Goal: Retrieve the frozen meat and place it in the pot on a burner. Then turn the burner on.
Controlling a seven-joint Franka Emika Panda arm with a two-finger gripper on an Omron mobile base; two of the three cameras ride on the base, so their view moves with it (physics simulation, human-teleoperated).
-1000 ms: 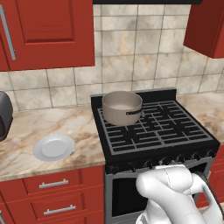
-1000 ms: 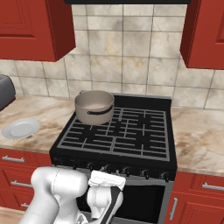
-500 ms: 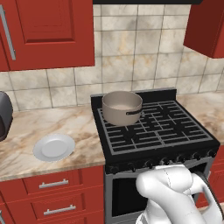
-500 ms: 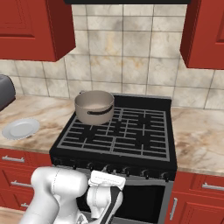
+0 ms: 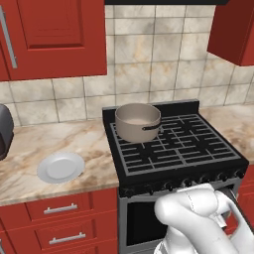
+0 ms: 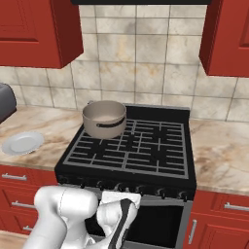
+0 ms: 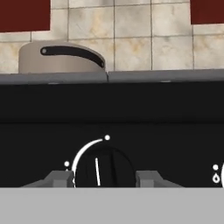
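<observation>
Around round black knob [image 7: 103,168], gripper [image 7: 105,178] fingertips

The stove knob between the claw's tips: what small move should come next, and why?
Probably a turn of the wrist to rotate the knob. The claw is shut on it, one fingertip on each side, its white mark is upright, and the pot already stands on the rear left burner.

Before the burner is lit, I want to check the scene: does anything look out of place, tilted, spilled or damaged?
Nothing stands out. The pot sits upright on the rear-left grate of the stove, the white plate lies flat on the counter, with no spills. The fingers close on a stove knob.
</observation>
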